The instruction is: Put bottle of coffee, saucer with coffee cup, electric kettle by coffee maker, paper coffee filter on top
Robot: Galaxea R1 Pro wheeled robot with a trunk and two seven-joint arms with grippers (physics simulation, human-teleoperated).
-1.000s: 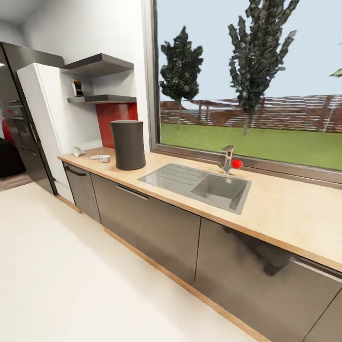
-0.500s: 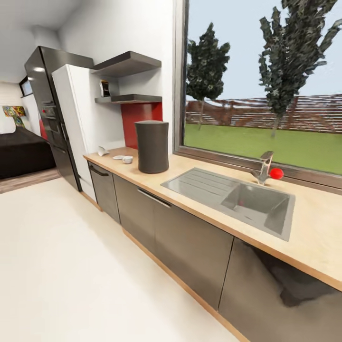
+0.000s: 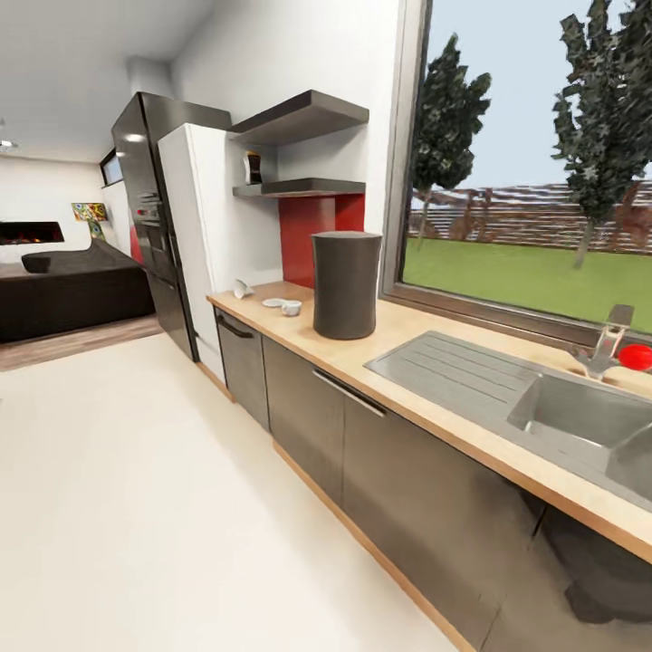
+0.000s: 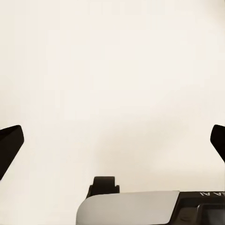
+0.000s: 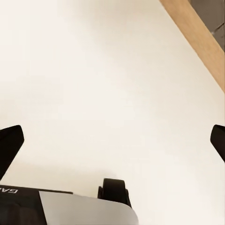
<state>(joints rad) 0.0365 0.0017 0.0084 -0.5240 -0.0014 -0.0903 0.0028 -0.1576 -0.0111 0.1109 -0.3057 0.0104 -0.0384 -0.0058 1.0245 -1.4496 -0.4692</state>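
At frame centre the coffee maker (image 3: 345, 283) stands on the table (image 3: 453, 426); both claws, left claw (image 4: 112, 140) and right claw (image 5: 112, 140), are spread over pale floor (image 3: 136, 471).

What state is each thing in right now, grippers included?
coffee maker: upright on countertop
bottle of coffee: upright on shelf
coffee cup: on countertop, beside saucer
paper coffee filter: on countertop
left gripper: open, empty
right gripper: open, empty
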